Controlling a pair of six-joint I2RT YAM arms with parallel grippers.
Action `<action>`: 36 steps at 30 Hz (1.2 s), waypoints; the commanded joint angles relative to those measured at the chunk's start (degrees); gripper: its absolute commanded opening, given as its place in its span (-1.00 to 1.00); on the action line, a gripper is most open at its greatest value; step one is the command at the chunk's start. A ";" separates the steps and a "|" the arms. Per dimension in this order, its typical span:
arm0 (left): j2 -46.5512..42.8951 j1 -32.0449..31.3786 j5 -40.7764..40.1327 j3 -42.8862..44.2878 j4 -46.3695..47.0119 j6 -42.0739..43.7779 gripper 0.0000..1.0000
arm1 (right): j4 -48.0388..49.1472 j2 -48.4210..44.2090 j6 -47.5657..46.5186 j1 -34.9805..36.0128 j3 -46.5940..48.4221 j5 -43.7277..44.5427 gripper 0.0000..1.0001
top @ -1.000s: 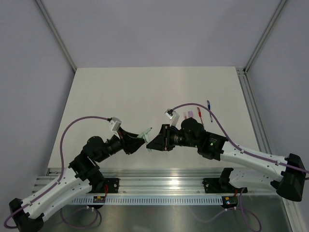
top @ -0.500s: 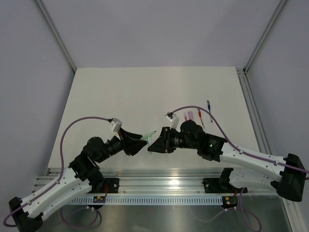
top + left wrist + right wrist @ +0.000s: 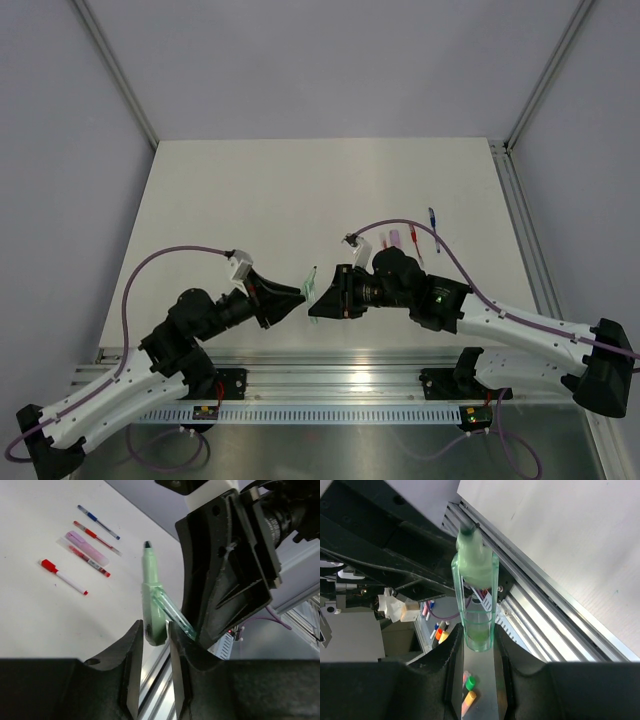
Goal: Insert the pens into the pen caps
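Observation:
A pale green pen (image 3: 313,282) hangs in the air between both grippers, above the table's near edge. My left gripper (image 3: 155,630) is closing on the pen's thick end (image 3: 152,625), and the dark tip (image 3: 147,544) points away. Its clear green pen cap (image 3: 175,614) slants off the pen's body into my right gripper (image 3: 479,647), which is shut on it. In the right wrist view the pen cap (image 3: 475,605) stands between the fingers, with the pen (image 3: 470,550) behind its far end. Whether the two are joined I cannot tell. On the table lie a blue pen (image 3: 98,522), a red pen (image 3: 97,539), a pink pen (image 3: 87,549) and a red-capped one (image 3: 64,576).
The loose pens lie in a row at the table's right side (image 3: 410,236), behind the right arm. An aluminium rail (image 3: 330,380) runs along the near edge under both grippers. Below the table's edge, loose coloured markers (image 3: 470,682) show on a lower surface.
The left jaws narrowed around the pen's thick end. The pen swung from slanting to the right to nearly straight away. The right gripper barely moved.

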 commanded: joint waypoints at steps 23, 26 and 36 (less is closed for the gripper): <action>-1.25 -4.54 -5.53 0.58 1.96 1.50 -0.06 | -7.78 0.23 -2.33 0.42 8.33 -1.43 -0.88; -1.25 -4.54 -6.33 0.58 2.92 1.77 -0.07 | -7.25 0.40 -1.98 0.42 7.98 -2.40 -0.88; 2.35 -4.54 -4.22 2.16 5.74 2.65 -0.26 | -4.70 0.49 -0.66 0.42 6.58 -3.98 -0.88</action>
